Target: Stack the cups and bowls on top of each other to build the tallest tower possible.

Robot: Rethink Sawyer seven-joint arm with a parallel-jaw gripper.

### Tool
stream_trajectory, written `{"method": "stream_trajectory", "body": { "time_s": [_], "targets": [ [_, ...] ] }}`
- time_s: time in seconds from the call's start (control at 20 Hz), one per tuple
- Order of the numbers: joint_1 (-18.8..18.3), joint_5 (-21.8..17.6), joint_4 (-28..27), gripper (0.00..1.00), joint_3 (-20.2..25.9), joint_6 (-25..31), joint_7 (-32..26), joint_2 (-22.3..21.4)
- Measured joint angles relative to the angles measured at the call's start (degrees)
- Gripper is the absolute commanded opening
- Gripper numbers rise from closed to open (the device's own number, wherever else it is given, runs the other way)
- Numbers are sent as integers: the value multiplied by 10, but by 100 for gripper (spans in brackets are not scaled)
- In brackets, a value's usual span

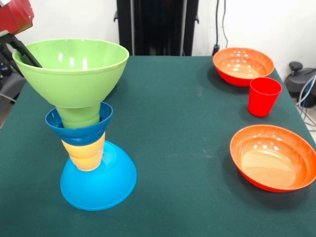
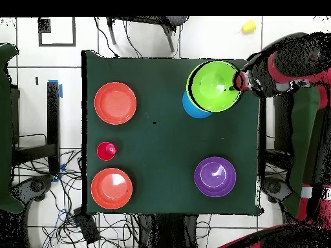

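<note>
The tower stands at the table's left in the front view: an upturned light-blue bowl [image 1: 98, 185] as base, a yellow cup [image 1: 85, 153], a small dark-blue bowl [image 1: 79, 131], a green cup [image 1: 79, 117], and on top a wide green bowl [image 1: 74, 74]. From above the green bowl [image 2: 213, 85] hides most of the tower. My gripper [image 1: 25, 53] comes in from the upper left and is shut on the green bowl's rim; it also shows in the overhead view [image 2: 237, 81]. A red cup [image 1: 263, 96] stands apart at the right.
Two orange bowls [image 1: 243, 65] [image 1: 274, 157] lie open side up at the right, with the red cup between them. A purple bowl [image 2: 214, 176] sits near the robot's side of the table. A small yellow thing [image 2: 248, 26] lies on the floor beyond the table.
</note>
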Motion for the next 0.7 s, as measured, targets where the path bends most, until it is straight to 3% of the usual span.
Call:
{"method": "stream_trajectory", "body": {
  "time_s": [0.7],
  "targets": [
    [-1,-8,5,0,0,0,0,0]
  ]
}}
